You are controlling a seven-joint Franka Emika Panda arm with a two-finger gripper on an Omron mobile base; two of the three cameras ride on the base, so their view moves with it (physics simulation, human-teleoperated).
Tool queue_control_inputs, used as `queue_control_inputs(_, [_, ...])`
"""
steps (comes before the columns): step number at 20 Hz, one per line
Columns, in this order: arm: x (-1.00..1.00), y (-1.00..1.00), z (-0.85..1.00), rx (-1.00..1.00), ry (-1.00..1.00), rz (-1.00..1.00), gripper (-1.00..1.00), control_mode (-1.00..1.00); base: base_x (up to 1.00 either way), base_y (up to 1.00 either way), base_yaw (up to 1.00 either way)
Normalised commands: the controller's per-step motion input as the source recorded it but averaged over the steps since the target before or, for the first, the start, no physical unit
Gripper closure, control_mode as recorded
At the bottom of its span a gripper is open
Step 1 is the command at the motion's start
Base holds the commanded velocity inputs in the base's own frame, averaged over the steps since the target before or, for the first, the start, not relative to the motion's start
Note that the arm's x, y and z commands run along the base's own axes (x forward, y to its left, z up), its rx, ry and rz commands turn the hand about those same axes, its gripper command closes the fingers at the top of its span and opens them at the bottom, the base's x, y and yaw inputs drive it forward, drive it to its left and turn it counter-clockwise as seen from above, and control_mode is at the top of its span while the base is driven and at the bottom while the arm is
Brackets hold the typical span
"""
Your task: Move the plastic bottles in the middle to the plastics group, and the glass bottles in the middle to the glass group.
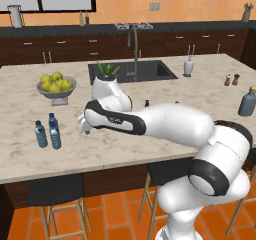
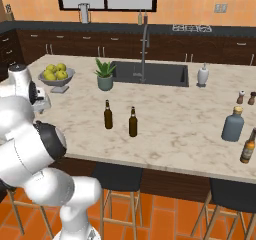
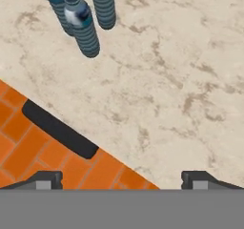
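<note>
End effector (image 3: 121,178) seen open, empty, over marble counter (image 3: 181,70). Two amber-brown glass bottles (image 2: 108,115) judged heavy, slick, breakable; best gripped around the body below the neck.

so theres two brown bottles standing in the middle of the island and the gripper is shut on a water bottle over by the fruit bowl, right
Not quite. The gripper is open and holds nothing: in the hand view its tips stand wide apart over bare counter, with the water bottles standing free ahead of it. The rest holds: the right base view shows two brown bottles mid-island, and the left base view shows the fruit bowl near the water bottles.
</note>
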Motion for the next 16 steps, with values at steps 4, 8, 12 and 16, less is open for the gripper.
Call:
queue_control_inputs(4, [-0.07,-1.0,0.61,0.0,0.14,-0.1,-1.0,-1.0,0.0,0.0,0.0])
queue_control_inputs(8, [-0.05,-1.0,0.23,-0.06,0.06,-0.14,-1.0,-1.0,0.0,0.0,0.0])
queue_control_inputs(12, [0.0,-0.98,0.13,-0.3,0.2,-0.02,-1.0,-1.0,0.0,0.0,0.0])
queue_control_inputs(16, [0.0,-1.0,0.24,-0.33,0.06,-0.01,-1.0,-1.0,0.0,0.0,0.0])
